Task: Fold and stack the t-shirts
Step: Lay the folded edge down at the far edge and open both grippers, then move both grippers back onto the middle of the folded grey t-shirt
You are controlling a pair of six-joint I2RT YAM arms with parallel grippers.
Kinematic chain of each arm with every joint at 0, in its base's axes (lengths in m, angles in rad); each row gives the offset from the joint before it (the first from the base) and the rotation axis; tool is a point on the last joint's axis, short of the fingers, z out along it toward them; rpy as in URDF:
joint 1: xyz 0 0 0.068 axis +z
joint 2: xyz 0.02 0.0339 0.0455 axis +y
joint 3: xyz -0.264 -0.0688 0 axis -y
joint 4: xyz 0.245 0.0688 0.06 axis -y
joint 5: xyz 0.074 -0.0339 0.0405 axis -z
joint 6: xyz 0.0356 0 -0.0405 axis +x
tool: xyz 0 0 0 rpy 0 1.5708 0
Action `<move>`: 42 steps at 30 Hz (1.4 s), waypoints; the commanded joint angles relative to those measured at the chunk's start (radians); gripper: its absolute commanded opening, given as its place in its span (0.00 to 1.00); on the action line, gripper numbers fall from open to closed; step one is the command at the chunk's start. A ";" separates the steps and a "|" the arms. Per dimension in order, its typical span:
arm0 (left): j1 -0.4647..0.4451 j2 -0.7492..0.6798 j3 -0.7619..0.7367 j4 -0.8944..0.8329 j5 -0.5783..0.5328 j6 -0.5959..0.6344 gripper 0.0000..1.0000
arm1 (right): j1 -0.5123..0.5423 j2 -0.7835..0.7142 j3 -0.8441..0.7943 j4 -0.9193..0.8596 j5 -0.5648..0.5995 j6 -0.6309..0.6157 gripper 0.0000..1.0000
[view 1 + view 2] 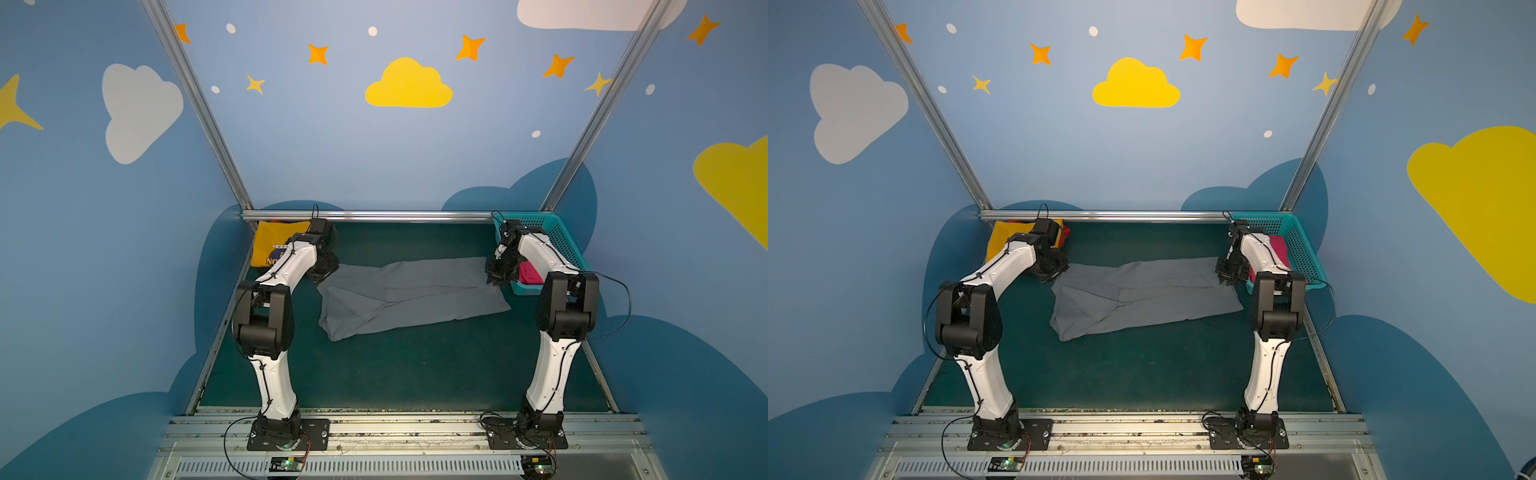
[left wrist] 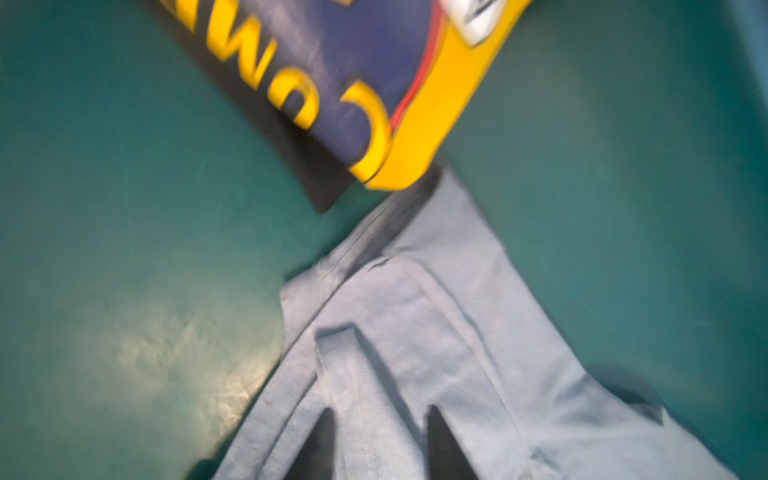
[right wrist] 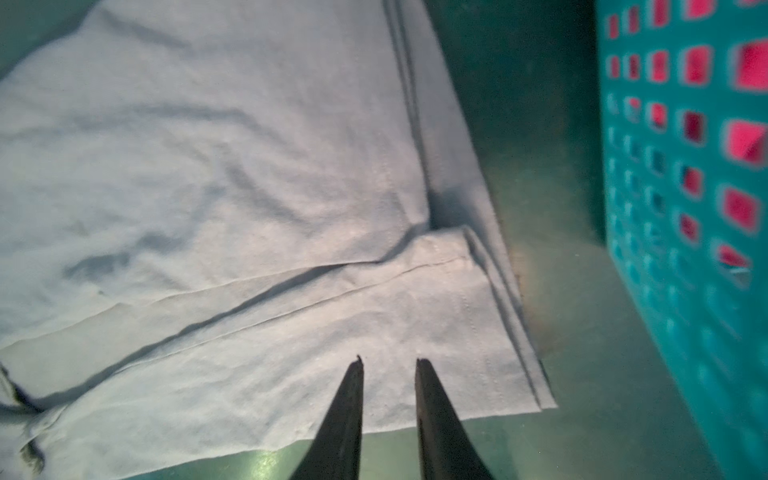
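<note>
The slate-grey t-shirt (image 1: 415, 291) (image 1: 1142, 291) lies on the green table as a long band, folded lengthwise. My left gripper (image 1: 326, 272) (image 1: 1054, 270) hangs over its left end. In the left wrist view that gripper (image 2: 380, 411) is open, with a raised ridge of the grey cloth (image 2: 436, 311) running between the parted fingers. My right gripper (image 1: 494, 278) (image 1: 1225, 279) is at the right end. It is open (image 3: 390, 361) just above the hem corner of the grey cloth (image 3: 208, 166), holding nothing. The folded yellow t-shirt (image 1: 270, 245) (image 2: 436, 104) lies at the back left. The pink t-shirt (image 1: 530, 274) (image 1: 1277, 249) sits in the basket.
The teal perforated basket (image 1: 557, 237) (image 1: 1296, 241) (image 3: 685, 291) stands at the back right corner, close beside my right gripper. A metal rail (image 1: 374, 216) runs along the back edge of the table. Bare green table (image 1: 415, 374) spreads in front of the grey t-shirt.
</note>
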 commanded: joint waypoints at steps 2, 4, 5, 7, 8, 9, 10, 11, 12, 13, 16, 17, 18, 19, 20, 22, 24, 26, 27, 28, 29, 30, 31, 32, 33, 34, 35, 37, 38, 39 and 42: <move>0.000 -0.023 0.039 -0.057 -0.015 0.020 0.46 | 0.032 -0.092 0.000 -0.017 -0.064 -0.018 0.26; -0.019 -0.067 0.009 -0.054 -0.007 0.034 0.46 | 0.049 -0.130 -0.029 0.003 -0.084 -0.013 0.27; -0.034 -0.089 -0.012 -0.056 -0.003 0.042 0.46 | 0.059 -0.149 -0.047 0.014 -0.095 -0.010 0.27; -0.067 -0.120 -0.052 -0.071 0.020 0.048 0.46 | 0.079 -0.182 -0.084 0.034 -0.110 -0.005 0.27; -0.088 -0.130 -0.075 -0.079 0.044 0.045 0.46 | 0.089 -0.197 -0.106 0.047 -0.114 0.000 0.27; -0.111 -0.137 -0.099 -0.083 0.062 0.043 0.47 | 0.100 -0.209 -0.128 0.057 -0.122 0.005 0.26; -0.132 -0.140 -0.119 -0.086 0.072 0.040 0.48 | 0.108 -0.218 -0.145 0.067 -0.127 0.010 0.26; -0.159 -0.142 -0.141 -0.090 0.075 0.034 0.49 | 0.118 -0.228 -0.166 0.077 -0.131 0.019 0.25; -0.184 -0.140 -0.159 -0.094 0.075 0.028 0.49 | 0.128 -0.244 -0.189 0.091 -0.134 0.029 0.23; -0.205 -0.137 -0.171 -0.098 0.075 0.023 0.49 | 0.136 -0.258 -0.211 0.107 -0.137 0.036 0.23; -0.262 -0.119 -0.205 -0.104 0.072 0.003 0.50 | 0.166 -0.304 -0.278 0.157 -0.148 0.053 0.23; -0.277 -0.110 -0.215 -0.103 0.071 -0.001 0.53 | 0.173 -0.316 -0.294 0.166 -0.152 0.055 0.23; -0.289 -0.101 -0.222 -0.102 0.069 -0.005 0.56 | 0.179 -0.326 -0.307 0.173 -0.156 0.058 0.23; -0.298 -0.093 -0.228 -0.100 0.064 -0.008 0.58 | 0.179 -0.332 -0.317 0.176 -0.159 0.060 0.22; -0.307 -0.083 -0.233 -0.099 0.053 -0.013 0.58 | 0.184 -0.342 -0.328 0.186 -0.163 0.061 0.22; -0.318 -0.061 -0.230 -0.110 0.037 -0.016 0.59 | 0.186 -0.364 -0.360 0.214 -0.169 0.067 0.19; -0.326 -0.041 -0.227 -0.113 0.031 -0.021 0.59 | 0.186 -0.386 -0.388 0.238 -0.181 0.071 0.18; -0.331 -0.025 -0.234 -0.102 0.026 -0.031 0.58 | 0.186 -0.394 -0.398 0.244 -0.185 0.070 0.18; -0.335 -0.016 -0.236 -0.095 0.023 -0.034 0.58 | 0.187 -0.396 -0.400 0.244 -0.184 0.069 0.17; -0.334 -0.007 -0.236 -0.088 0.021 -0.036 0.56 | 0.185 -0.397 -0.402 0.245 -0.184 0.068 0.16; -0.334 0.003 -0.236 -0.081 0.019 -0.040 0.49 | 0.185 -0.397 -0.407 0.248 -0.184 0.069 0.14; -0.334 0.012 -0.234 -0.079 0.015 -0.042 0.44 | 0.186 -0.397 -0.409 0.248 -0.184 0.070 0.13; -0.334 0.018 -0.229 -0.081 0.016 -0.044 0.41 | 0.188 -0.397 -0.411 0.250 -0.184 0.071 0.12; -0.334 0.022 -0.225 -0.082 0.015 -0.045 0.40 | 0.186 -0.399 -0.414 0.252 -0.185 0.072 0.12; -0.335 0.020 -0.224 -0.081 0.014 -0.046 0.39 | 0.187 -0.400 -0.419 0.255 -0.184 0.073 0.12; -0.334 0.020 -0.224 -0.082 0.010 -0.046 0.37 | 0.186 -0.403 -0.424 0.259 -0.184 0.075 0.12; -0.333 0.017 -0.224 -0.084 0.003 -0.048 0.34 | 0.186 -0.404 -0.425 0.260 -0.184 0.075 0.12; -0.333 0.015 -0.219 -0.089 -0.005 -0.048 0.29 | 0.186 -0.405 -0.427 0.262 -0.184 0.076 0.12; -0.334 0.015 -0.217 -0.092 -0.006 -0.049 0.28 | 0.186 -0.405 -0.428 0.261 -0.184 0.076 0.11; -0.334 0.014 -0.216 -0.092 -0.006 -0.047 0.27 | 0.186 -0.405 -0.429 0.262 -0.185 0.076 0.11; -0.334 0.015 -0.208 -0.094 -0.008 -0.046 0.25 | 0.186 -0.402 -0.430 0.263 -0.188 0.076 0.11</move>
